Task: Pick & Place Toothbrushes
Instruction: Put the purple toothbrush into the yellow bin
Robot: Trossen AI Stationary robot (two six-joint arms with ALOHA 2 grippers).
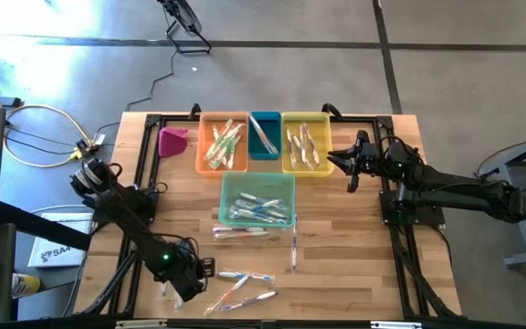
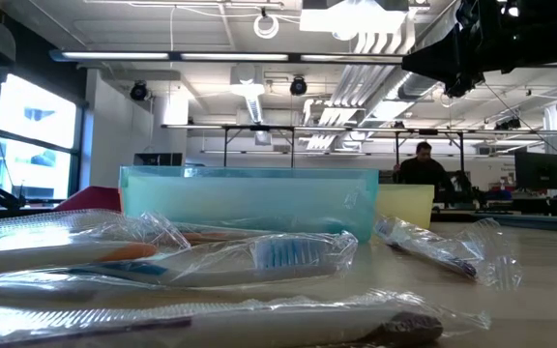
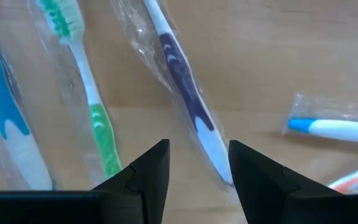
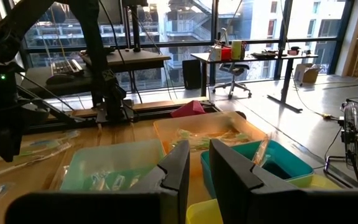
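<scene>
High view: my left gripper (image 1: 173, 291) was low over the near-left corner of the wooden table (image 1: 354, 265), right beside a loose scatter of wrapped toothbrushes (image 1: 241, 285). My right gripper (image 1: 352, 163) hung at the far right, just off the yellow bin (image 1: 305, 143). Orange bin (image 1: 223, 144), small teal bin (image 1: 264, 135) and yellow bin sat in a row at the far edge, the light green bin (image 1: 257, 199) nearer, mid-table; all four had toothbrushes inside. More brushes lay on the wood along the green bin's near side, one off its right corner. A pink piece (image 1: 173, 141) sat left of the orange bin. Low view: wrapped brushes filled the foreground, one with blue bristles (image 2: 280, 253) in front of the green bin's wall, yellow bin showing behind it to the right. A person (image 2: 424, 166) sat far back in the room. Left wrist view: my left fingers (image 3: 146, 176) were spread with nothing between them, tips just above the table. A purple-handled brush (image 3: 185, 90) in its wrapper lay with its handle end in the gap between the tips; a green one (image 3: 92, 102) and a blue one (image 3: 2, 106) lay alongside, another blue-tipped one (image 3: 337, 129) off apart. Right wrist view: my right fingers (image 4: 180, 171) stood close together with a narrow gap, holding nothing, above the bins.
</scene>
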